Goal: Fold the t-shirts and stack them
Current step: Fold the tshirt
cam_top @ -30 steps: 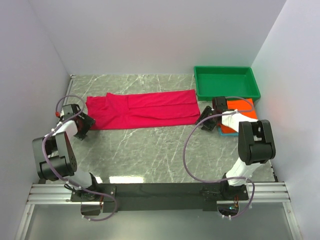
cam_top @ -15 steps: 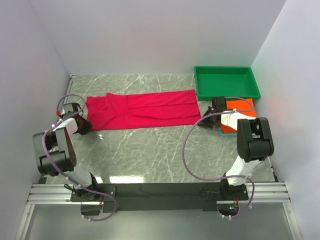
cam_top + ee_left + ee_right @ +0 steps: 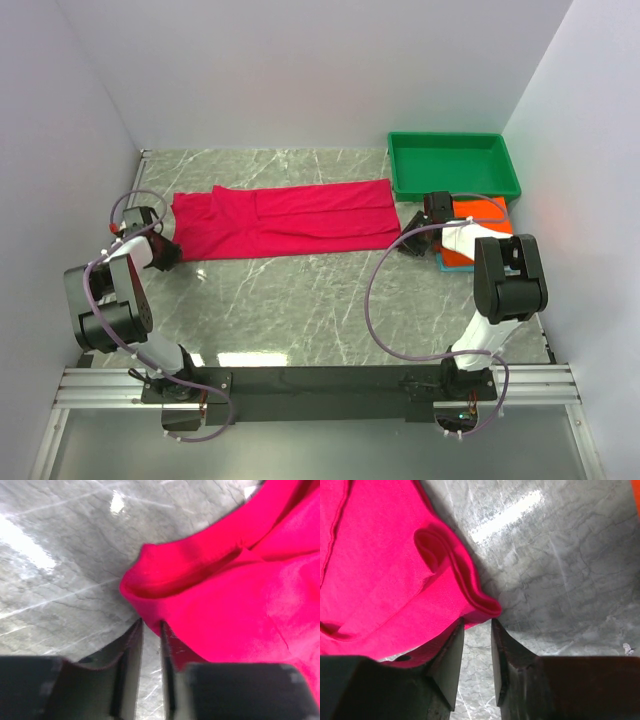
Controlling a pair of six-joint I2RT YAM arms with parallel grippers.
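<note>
Crimson-pink t-shirt (image 3: 285, 220): lies as a long flat band of soft matte cloth, left to right across the far half of the table (image 3: 300, 300), with straight creases along its length. At its near left corner, not held, the left gripper (image 3: 170, 250): dark jaws nearly together at the hem, with the cloth bunched into a thick rounded lip just beyond the fingertips. At its near right corner, likewise not held, the right gripper (image 3: 408, 240): narrow open jaws at a curled, puckered ridge of fabric. By the table's right edge, partly behind the right arm, a bright orange t-shirt (image 3: 485, 215), folded flat and square; under it, just a sliver of a teal t-shirt (image 3: 440, 262). In the far right corner, touching that stack, a green tray (image 3: 450, 139): glossy rectangular plastic with raised walls. Underneath, glossy grey veined marble-look surface.
</note>
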